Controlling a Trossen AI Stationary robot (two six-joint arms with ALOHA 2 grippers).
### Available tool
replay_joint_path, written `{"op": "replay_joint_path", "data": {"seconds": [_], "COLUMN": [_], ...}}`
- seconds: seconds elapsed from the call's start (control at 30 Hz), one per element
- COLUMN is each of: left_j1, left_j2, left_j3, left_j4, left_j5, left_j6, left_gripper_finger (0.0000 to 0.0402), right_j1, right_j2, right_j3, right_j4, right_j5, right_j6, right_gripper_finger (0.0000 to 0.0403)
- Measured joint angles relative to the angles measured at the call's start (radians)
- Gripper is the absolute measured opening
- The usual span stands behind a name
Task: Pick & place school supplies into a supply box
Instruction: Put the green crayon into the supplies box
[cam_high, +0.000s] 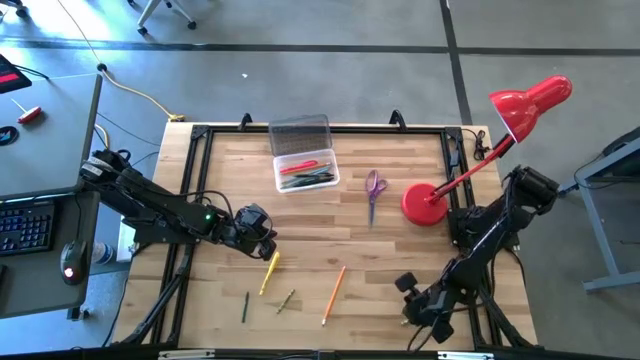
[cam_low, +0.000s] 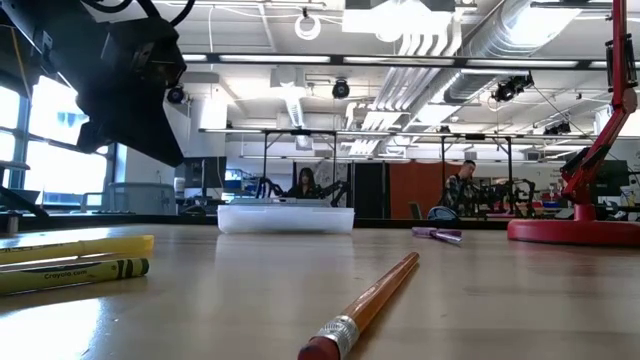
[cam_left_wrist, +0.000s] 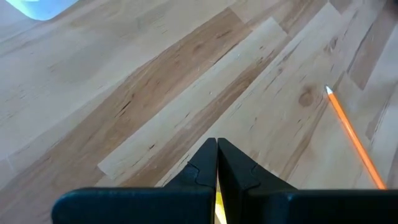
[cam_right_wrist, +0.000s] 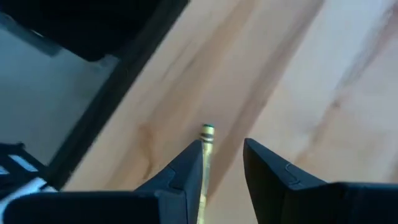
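On wood-grain table (cam_high: 400, 260) | left gripper (cam_high: 268, 243) jaws shut above slim yellow pencil (cam_high: 269, 272) | right gripper (cam_high: 418, 300) jaws parted around thin pencil (cam_right_wrist: 206, 152)

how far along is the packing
Done: a red marker and dark pens lie in the supply box. In hand: nothing clearly; left claw hovers shut above the yellow pencil, right claw waits open near the front edge. Left: orange pencil, two green pencils, scissors.
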Motion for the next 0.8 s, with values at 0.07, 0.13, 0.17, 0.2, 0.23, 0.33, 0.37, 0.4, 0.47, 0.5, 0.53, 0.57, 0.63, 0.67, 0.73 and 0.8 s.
{"op": "replay_joint_path", "data": {"seconds": [0.07, 0.13, 0.17, 0.2, 0.23, 0.33, 0.37, 0.4, 0.47, 0.5, 0.53, 0.57, 0.63, 0.67, 0.73, 0.8], "left_j1": [0.0, 0.0, 0.0, 0.0, 0.0, 0.0, 0.0, 0.0, 0.0, 0.0, 0.0, 0.0, 0.0, 0.0, 0.0, 0.0], "left_j2": [0.0, 0.0, 0.0, 0.0, 0.0, 0.0, 0.0, 0.0, 0.0, 0.0, 0.0, 0.0, 0.0, 0.0, 0.0, 0.0], "left_j3": [0.0, 0.0, 0.0, 0.0, 0.0, 0.0, 0.0, 0.0, 0.0, 0.0, 0.0, 0.0, 0.0, 0.0, 0.0, 0.0], "left_j4": [0.0, 0.0, 0.0, 0.0, 0.0, -0.001, 0.0, -0.001, -0.001, -0.001, -0.001, -0.001, -0.001, -0.001, -0.001, -0.001], "left_j5": [0.001, 0.001, 0.001, 0.0, 0.0, 0.001, 0.0, 0.001, 0.0, 0.001, 0.001, 0.0, 0.0, 0.0, 0.001, 0.001], "left_j6": [-0.007, -0.017, -0.019, -0.019, -0.019, -0.019, -0.019, -0.019, -0.019, -0.019, -0.019, -0.019, -0.019, -0.019, -0.018, -0.011], "left_gripper_finger": [0.004, 0.004, 0.004, 0.004, 0.004, 0.004, 0.004, 0.004, 0.004, 0.004, 0.004, 0.004, 0.004, 0.004, 0.004, 0.004], "right_j1": [0.0, 0.0, 0.0, 0.0, 0.0, 0.0, 0.0, 0.0, 0.0, 0.0, 0.0, 0.0, 0.001, -0.001, -0.01, -0.025], "right_j2": [0.005, 0.014, 0.022, 0.03, 0.041, 0.073, 0.085, 0.094, 0.11, 0.117, 0.121, 0.124, 0.132, 0.137, 0.153, 0.167], "right_j3": [-0.022, -0.033, -0.037, -0.037, -0.037, -0.037, -0.037, -0.036, -0.035, -0.035, -0.035, -0.035, -0.035, -0.035, -0.036, -0.036], "right_j4": [0.054, 0.087, 0.1, 0.101, 0.103, 0.105, 0.108, 0.111, 0.116, 0.118, 0.119, 0.12, 0.125, 0.129, 0.139, 0.16], "right_j5": [-0.027, -0.048, -0.06, -0.066, -0.071, -0.061, -0.058, -0.058, -0.05, -0.042, -0.03, -0.022, -0.004, -0.003, -0.006, -0.008], "right_j6": [0.014, 0.014, 0.014, 0.014, 0.014, 0.014, 0.012, 0.012, 0.01, -0.002, -0.013, -0.028, -0.061, -0.076, -0.096, -0.097], "right_gripper_finger": [0.0094, 0.0094, 0.0094, 0.0094, 0.0094, 0.0094, 0.0094, 0.0094, 0.0094, 0.0094, 0.0094, 0.0092, 0.0083, 0.0074, 0.0051, 0.0021]}}
